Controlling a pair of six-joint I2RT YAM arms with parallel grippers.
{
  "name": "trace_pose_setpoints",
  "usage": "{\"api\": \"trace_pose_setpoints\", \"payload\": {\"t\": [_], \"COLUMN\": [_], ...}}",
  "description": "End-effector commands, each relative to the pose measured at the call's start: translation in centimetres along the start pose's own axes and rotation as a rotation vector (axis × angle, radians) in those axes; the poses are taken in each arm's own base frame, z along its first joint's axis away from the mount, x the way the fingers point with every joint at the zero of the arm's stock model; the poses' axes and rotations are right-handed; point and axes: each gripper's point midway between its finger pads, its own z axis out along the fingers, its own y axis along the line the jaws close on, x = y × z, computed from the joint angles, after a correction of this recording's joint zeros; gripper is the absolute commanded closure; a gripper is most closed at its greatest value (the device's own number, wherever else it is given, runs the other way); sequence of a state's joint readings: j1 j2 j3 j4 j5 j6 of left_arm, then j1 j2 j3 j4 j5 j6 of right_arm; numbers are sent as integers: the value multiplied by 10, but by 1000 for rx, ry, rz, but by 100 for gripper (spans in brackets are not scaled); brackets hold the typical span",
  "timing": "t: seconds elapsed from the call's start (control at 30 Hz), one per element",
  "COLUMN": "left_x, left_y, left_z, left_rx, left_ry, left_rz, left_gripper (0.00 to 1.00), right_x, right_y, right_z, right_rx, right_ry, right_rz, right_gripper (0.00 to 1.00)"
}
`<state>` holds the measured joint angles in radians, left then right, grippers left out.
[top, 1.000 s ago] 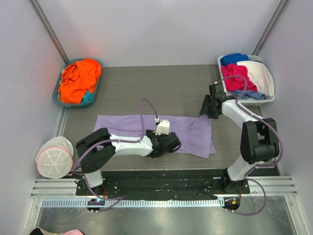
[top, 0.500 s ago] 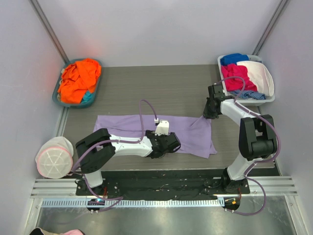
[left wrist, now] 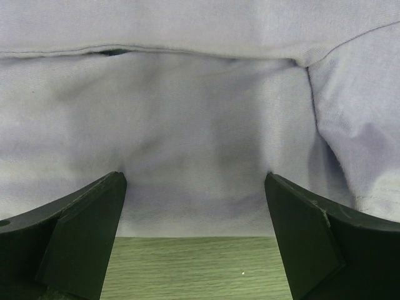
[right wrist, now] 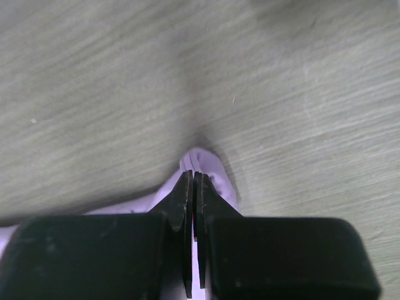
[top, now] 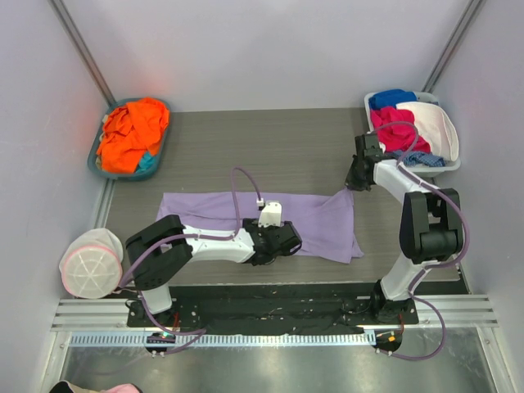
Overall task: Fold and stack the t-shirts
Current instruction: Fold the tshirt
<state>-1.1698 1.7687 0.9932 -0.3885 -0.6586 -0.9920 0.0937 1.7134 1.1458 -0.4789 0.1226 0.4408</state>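
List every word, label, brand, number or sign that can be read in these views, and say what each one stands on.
No text can be read in any view.
The lavender t-shirt is plain, with no print or tag showing.
The orange t-shirt, the teal basket, the white basket and the white pouch carry no visible lettering.

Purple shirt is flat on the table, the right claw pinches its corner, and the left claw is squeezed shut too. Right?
Not quite: the left gripper is wide open over the purple shirt, as the left wrist view shows. The right gripper does pinch a corner of it, and it lies spread on the table.
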Motion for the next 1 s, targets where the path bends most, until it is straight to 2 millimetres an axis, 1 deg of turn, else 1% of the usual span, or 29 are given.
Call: {"api": "trace_pose_setpoints", "payload": {"t": [0.0, 0.03, 0.13, 0.23, 0.27, 0.33, 0.37, 0.4, 0.47, 0.67, 0.77, 0.97], "left_x": [38, 39, 41, 42, 43, 42, 42, 43, 43, 42, 41, 41], "left_y": [29, 30, 33, 34, 35, 35, 34, 35, 33, 31, 31, 30], "left_z": [3, 3, 4, 4, 4, 4, 4, 5, 5, 5, 5, 4], "left_rx": [-70, -72, -80, -83, -84, -85, -84, -86, -84, -80, -79, -77], "left_ry": [103, 103, 107, 107, 108, 107, 108, 110, 110, 109, 109, 108], "left_rz": [90, 93, 90, 92, 91, 92, 91, 93, 91, 91, 90, 89], "left_gripper": [0, 0, 0, 0, 1, 0, 0, 0, 0, 0, 0, 0], "right_x": [-34, -39, -42, -41, -40, -35, -34, -33, -29, -24, -16, 0], "right_y": [10, 11, 13, 17, 18, 20, 22, 22, 21, 14, 11, 4], "right_z": [-5, -5, -3, -2, -2, -4, -5, -8, -10, -19, -17, -6], "right_rx": [-24, -26, -32, -47, -56, -76, -85, -92, -92, -82, -74, -55], "right_ry": [-79, -86, -83, -67, -61, -43, -38, -41, -35, -38, -24, 11], "right_rz": [37, 41, 45, 44, 41, 37, 35, 36, 28, 20, 13, 8], "right_gripper": [99, 99, 99, 98, 83, 68, 56, 53, 51, 50, 50, 52]}}
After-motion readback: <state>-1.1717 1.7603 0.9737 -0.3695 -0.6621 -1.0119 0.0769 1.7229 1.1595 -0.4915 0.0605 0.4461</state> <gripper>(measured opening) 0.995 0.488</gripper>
